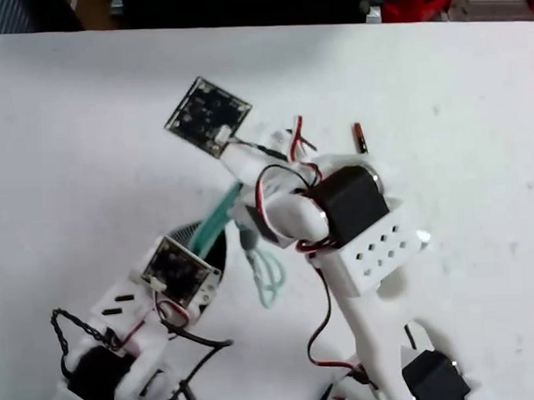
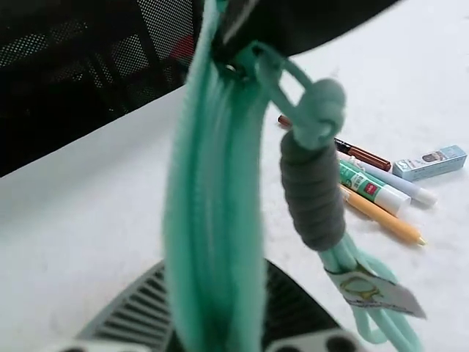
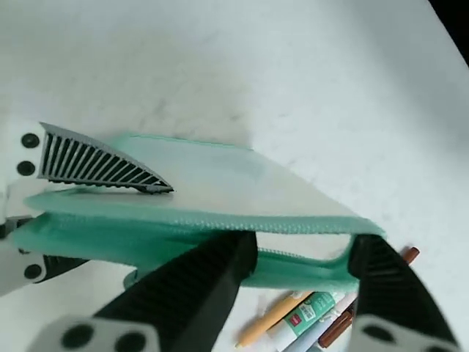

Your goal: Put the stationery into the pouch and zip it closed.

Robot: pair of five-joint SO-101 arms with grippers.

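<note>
Two grippers at one green pouch (image 3: 220, 191).
The left gripper (image 2: 216, 315) pinches its end; the right gripper (image 3: 293, 286), jaws spread, straddles its zipper edge; pens (image 3: 308, 315) lie on the tabletop (image 3: 220, 59) beyond.

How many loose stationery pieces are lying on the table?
5, lying side by side beyond the green pouch: a brown pen, a white pen, a green-and-white marker, an orange pen and a small teal box. The pouch may hide more.

We looked over a plain white table (image 1: 88, 110). On it lay a slim brown pen (image 2: 366, 155), a white-and-green marker (image 2: 366, 187), an orange pen (image 2: 381, 218) and a small teal box (image 2: 432, 161), clustered close together.
</note>
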